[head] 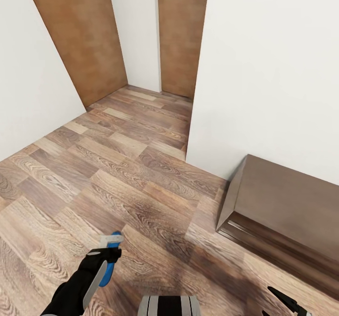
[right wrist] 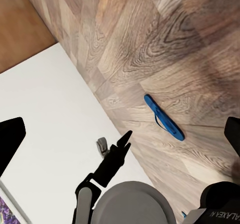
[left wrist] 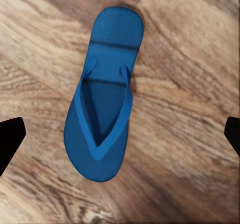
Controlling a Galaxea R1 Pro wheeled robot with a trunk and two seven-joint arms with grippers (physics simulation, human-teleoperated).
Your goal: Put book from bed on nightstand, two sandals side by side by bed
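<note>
— How is your left gripper (left wrist: 120,134) sitting right now?
— You are hanging it over the wood-plank floor (head: 141,174) with its two dark fingertips (left wrist: 10,139) spread wide apart, nothing between them. One bright blue sandal (left wrist: 105,98) is lying flat on the planks directly under it, strap side up, centred in the gap between the fingertips.
— And from the head camera?
— Your left arm (head: 77,283) is reaching forward at the lower left, and the blue of the sandal (head: 109,259) is peeking out from behind the gripper (head: 113,245).
— What about the right gripper (right wrist: 120,139)?
— You are holding it out with its dark fingertips far apart too, gripping nothing. Its camera is looking back across the floor, where a sandal (right wrist: 164,118) is showing edge-on as a thin blue sliver on the planks, with the left arm (right wrist: 107,169) just beside it. In the head view only a black tip of the right gripper (head: 285,302) is showing at the bottom right corner.
— What else is around you?
— A low dark-brown wooden cabinet (head: 282,212) is standing against the white wall (head: 273,71) on your right, and two brown doors (head: 80,33) are facing you across the floor
</note>
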